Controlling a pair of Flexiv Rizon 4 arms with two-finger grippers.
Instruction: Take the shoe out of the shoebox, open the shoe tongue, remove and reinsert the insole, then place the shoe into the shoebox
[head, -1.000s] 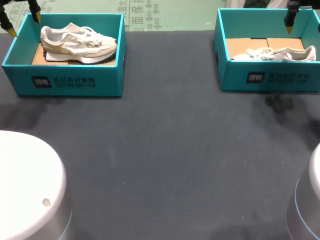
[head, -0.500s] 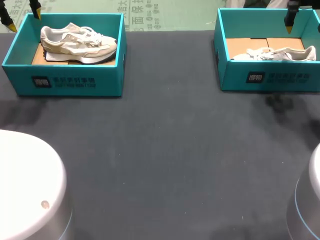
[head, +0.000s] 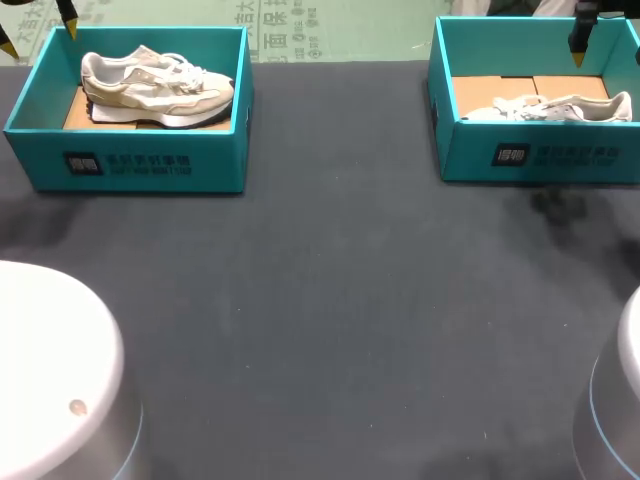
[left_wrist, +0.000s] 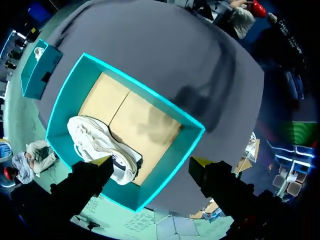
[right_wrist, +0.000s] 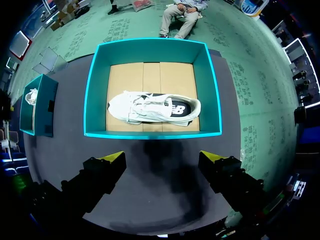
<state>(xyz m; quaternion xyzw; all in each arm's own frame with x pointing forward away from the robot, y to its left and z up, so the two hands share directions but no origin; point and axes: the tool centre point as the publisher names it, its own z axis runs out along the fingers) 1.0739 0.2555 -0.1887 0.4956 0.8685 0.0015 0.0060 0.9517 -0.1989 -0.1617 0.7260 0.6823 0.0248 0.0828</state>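
A white and tan sneaker (head: 155, 88) sits upright in the left teal shoebox (head: 140, 160). A second white sneaker (head: 555, 107) lies in the right teal shoebox (head: 560, 155). My left gripper (head: 38, 35) hangs open, high over that box's far left corner. In the left wrist view the gripper (left_wrist: 152, 162) is open above the box (left_wrist: 172, 165), with the sneaker (left_wrist: 102, 147) near one finger. One finger (head: 580, 40) of my right gripper shows above the right box. In the right wrist view the gripper (right_wrist: 162, 157) is open, and the sneaker (right_wrist: 152, 107) lies ahead in its box (right_wrist: 205, 85).
Dark grey cloth (head: 340, 300) covers the table between and in front of the two boxes. Both box floors are bare cardboard (right_wrist: 175, 80) around the shoes. My arms' white bases (head: 50, 370) stand at the near corners.
My left gripper has drifted away toward the far left corner of the head view. The right arm and both shoes have kept still.
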